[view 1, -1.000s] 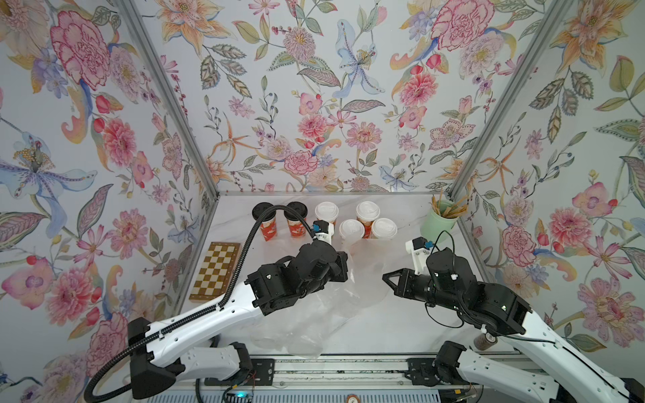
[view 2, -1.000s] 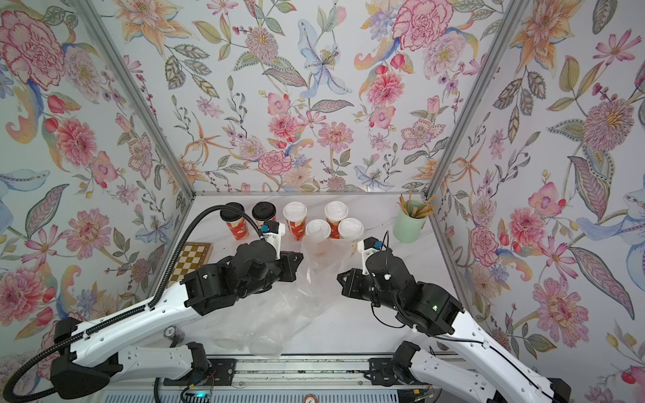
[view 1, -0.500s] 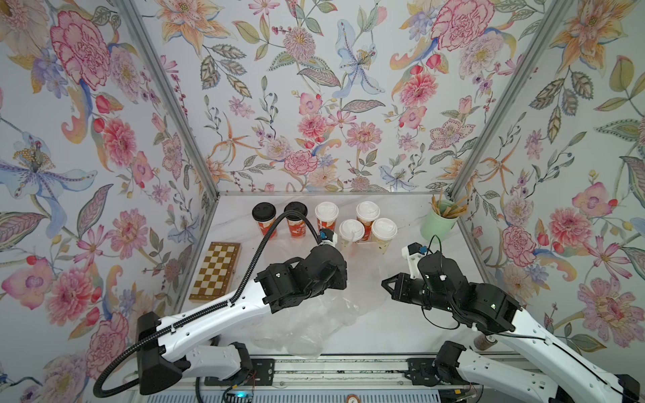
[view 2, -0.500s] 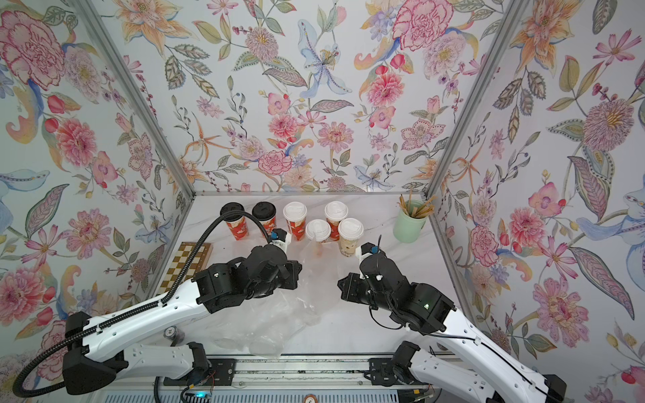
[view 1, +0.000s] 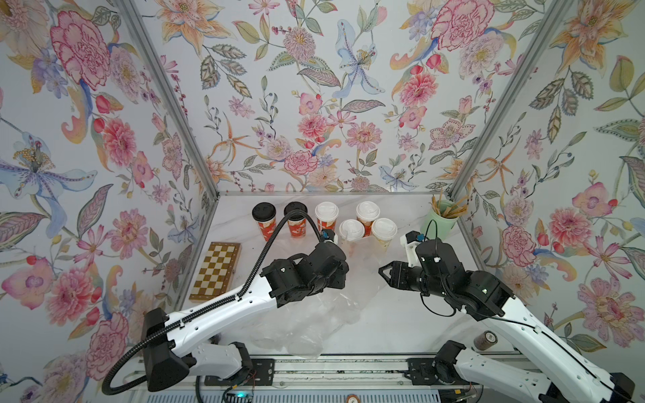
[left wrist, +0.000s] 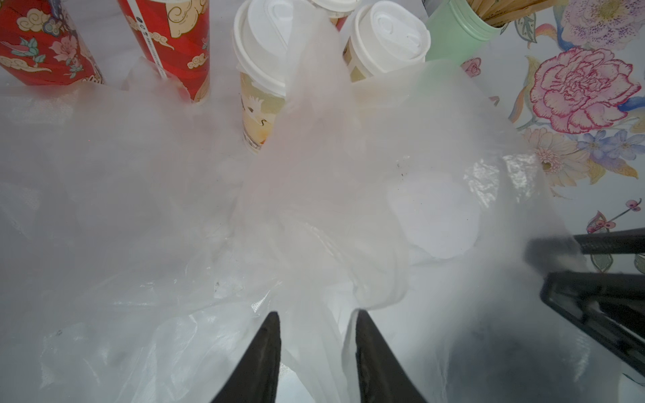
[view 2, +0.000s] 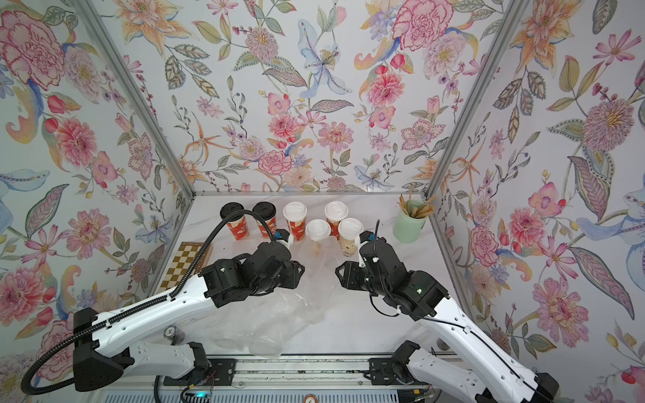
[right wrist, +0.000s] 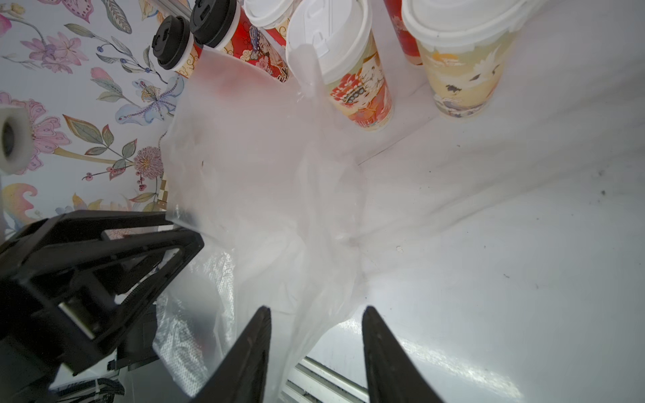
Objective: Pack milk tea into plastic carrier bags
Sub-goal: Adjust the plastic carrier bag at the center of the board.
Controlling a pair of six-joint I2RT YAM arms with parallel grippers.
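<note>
The milk tea, six tall printed paper cups with domed lids (view 1: 367,211), is left unpacked just beyond the left pincer (left wrist: 317,314) and right pincer (right wrist: 317,308), both parted around slack film of a thin transparent plastic carrier bag (view 1: 314,314), which could be snagged, toppling a cup.

Six lidded cups (view 1: 327,214) upright at rear; clear bags (view 1: 314,321) crumpled in front.

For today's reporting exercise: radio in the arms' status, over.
Left gripper, right gripper open, carrier bag film between jaws. Six cups upright behind. Bag handle screens front cups.
</note>
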